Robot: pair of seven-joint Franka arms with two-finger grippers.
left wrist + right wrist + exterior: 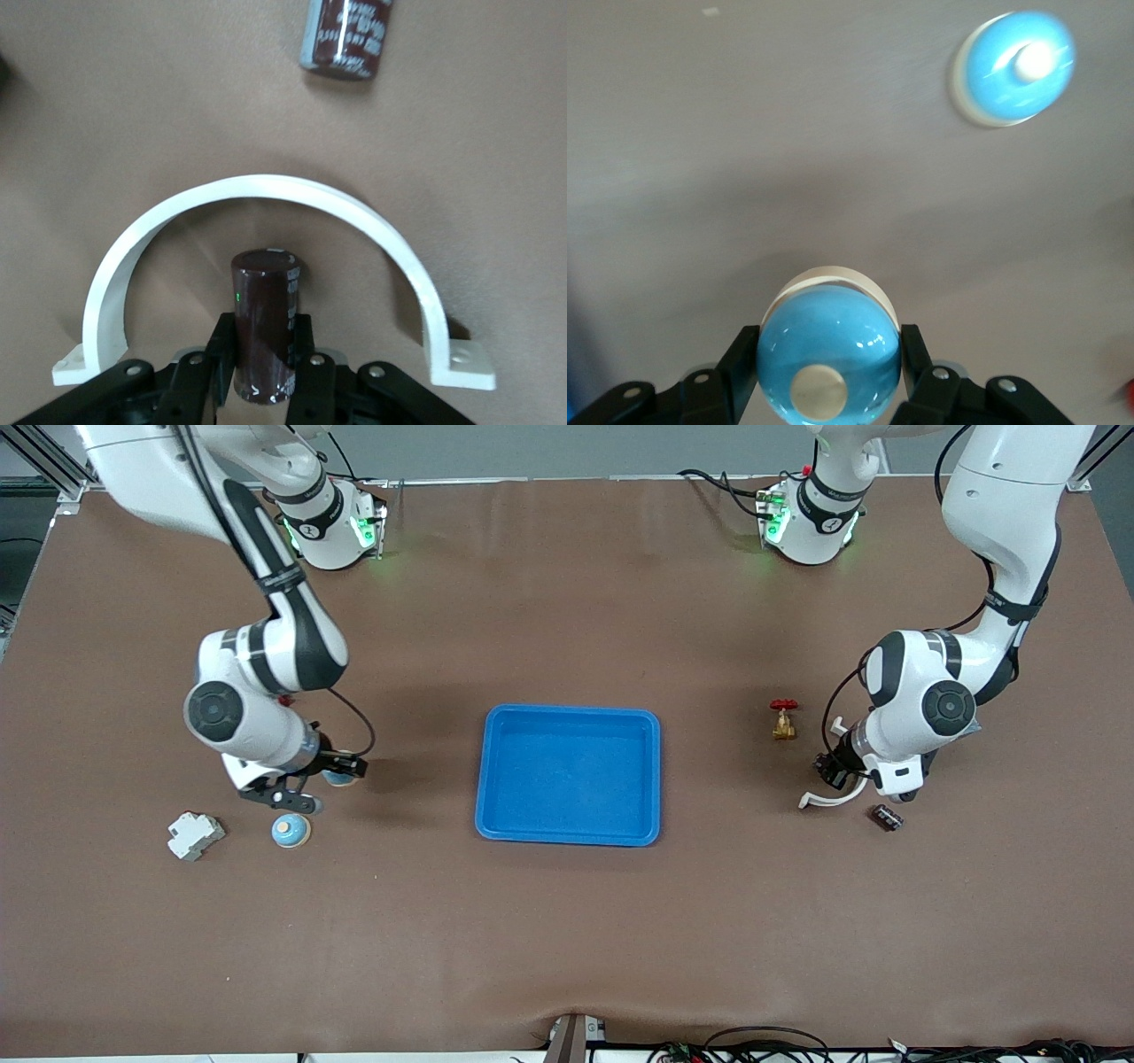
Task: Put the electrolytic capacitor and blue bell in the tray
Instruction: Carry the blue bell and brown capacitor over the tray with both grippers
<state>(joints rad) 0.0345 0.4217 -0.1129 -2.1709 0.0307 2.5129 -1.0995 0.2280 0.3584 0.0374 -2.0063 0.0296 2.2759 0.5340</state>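
Capacitor clamped in left jaws; bell in right

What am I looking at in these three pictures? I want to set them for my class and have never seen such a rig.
Two white robot arms stand at a brown table. The wide picture looks down from a high camera facing them; the other two come from cameras on each arm's wrist.

The left gripper has its jaws shut on a dark brown capacitor, with a white curved clamp on the table beneath. A second capacitor lies nearby, and a small brass valve with a red handle.

The right gripper holds a blue bell. A second blue bell and a white plastic block lie near it.

The blue tray in the middle has nothing in it yet.
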